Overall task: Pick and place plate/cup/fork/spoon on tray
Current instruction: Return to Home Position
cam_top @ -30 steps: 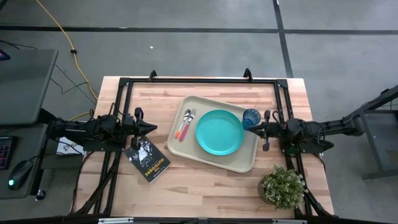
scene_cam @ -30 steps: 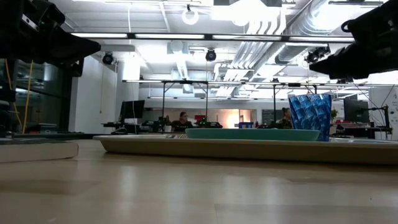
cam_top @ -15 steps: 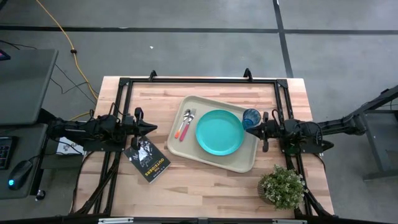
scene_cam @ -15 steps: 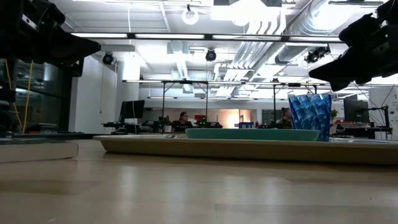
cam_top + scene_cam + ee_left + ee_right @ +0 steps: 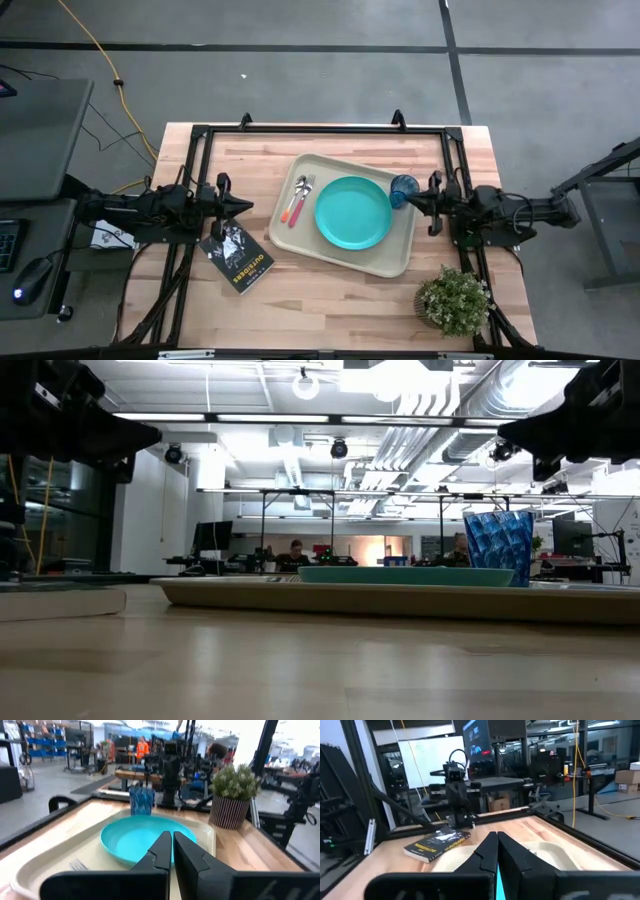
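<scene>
Since the right fingers (image 5: 487, 851), pressed together and empty, hang well above the height of the cup (image 5: 403, 187) on a corner of the tray (image 5: 385, 262), a level swing home would clear it. The plate (image 5: 352, 212), spoon (image 5: 290, 211) and fork (image 5: 300, 199) lie on the tray too. The 2 arms reach level over the bench (image 5: 330, 295), facing each other; the left fingers (image 5: 161, 851), likewise closed on nothing, wait near the book (image 5: 238, 258).
</scene>
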Motion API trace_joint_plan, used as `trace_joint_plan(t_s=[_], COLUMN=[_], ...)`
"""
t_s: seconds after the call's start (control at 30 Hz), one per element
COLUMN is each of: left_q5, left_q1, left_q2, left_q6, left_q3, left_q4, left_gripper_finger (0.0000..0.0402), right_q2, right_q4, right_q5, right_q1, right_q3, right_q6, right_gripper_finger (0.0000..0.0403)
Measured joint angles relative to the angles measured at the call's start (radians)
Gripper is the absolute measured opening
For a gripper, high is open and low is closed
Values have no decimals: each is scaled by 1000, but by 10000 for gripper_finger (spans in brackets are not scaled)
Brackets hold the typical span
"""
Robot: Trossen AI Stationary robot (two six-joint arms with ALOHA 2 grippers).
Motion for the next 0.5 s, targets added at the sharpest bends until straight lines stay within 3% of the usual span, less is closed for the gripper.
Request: trace_joint_plan(t_s=[0.5], left_q5=[6], left_q1=[0], left_q2=[6], left_q6=[0], left_q3=[-1], left_q4=[-6], left_gripper_finger=[0], right_q2=[0], right_q4=[-78], right_q5=[-4], right_q1=[-5], right_q3=[0], right_q6=[0], right_gripper_finger=[0])
